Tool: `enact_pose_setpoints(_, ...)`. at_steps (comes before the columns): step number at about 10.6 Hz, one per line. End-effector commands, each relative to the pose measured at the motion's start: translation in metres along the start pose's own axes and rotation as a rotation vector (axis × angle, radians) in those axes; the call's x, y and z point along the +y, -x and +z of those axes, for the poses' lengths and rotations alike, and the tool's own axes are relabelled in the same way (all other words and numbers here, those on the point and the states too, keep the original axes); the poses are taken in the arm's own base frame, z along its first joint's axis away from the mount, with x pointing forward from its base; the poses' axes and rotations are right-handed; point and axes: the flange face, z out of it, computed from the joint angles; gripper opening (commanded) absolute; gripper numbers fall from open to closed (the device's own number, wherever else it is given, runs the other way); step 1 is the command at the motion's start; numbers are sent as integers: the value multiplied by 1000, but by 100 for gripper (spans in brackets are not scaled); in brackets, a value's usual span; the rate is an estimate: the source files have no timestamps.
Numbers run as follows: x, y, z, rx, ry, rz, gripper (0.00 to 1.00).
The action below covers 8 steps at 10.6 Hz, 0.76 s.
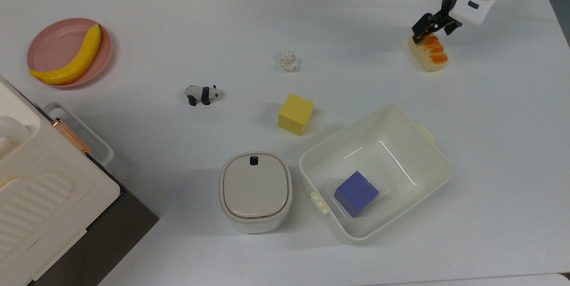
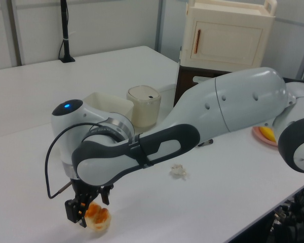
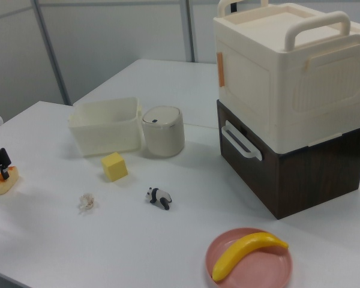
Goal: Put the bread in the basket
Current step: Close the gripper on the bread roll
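While the basket (image 1: 438,161) holds a purple cube (image 1: 356,193), bread (image 1: 431,56) lies outside.

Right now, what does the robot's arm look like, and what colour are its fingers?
The arm is fat and rounded, glossy white with dark grey bands at the joints. A blue light glows near its wrist, and a thin black cable loops beside it. The gripper has small black fingers under a white block.
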Motion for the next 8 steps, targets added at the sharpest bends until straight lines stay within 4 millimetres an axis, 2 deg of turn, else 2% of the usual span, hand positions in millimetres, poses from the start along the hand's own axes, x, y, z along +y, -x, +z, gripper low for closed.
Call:
enact_pose_setpoints(1,4,-2,-7,26,7,17,61)
enact_pose_setpoints(3,7,-3,-7,38,38,2,25)
enact_pose_setpoints(4,9,-4,-8,39,41,3,11)
enact_pose_setpoints(6,15,-10,-22,55,37,-5,3)
enact_pose_setpoints(8,24,-12,-31,63,34,9,0)
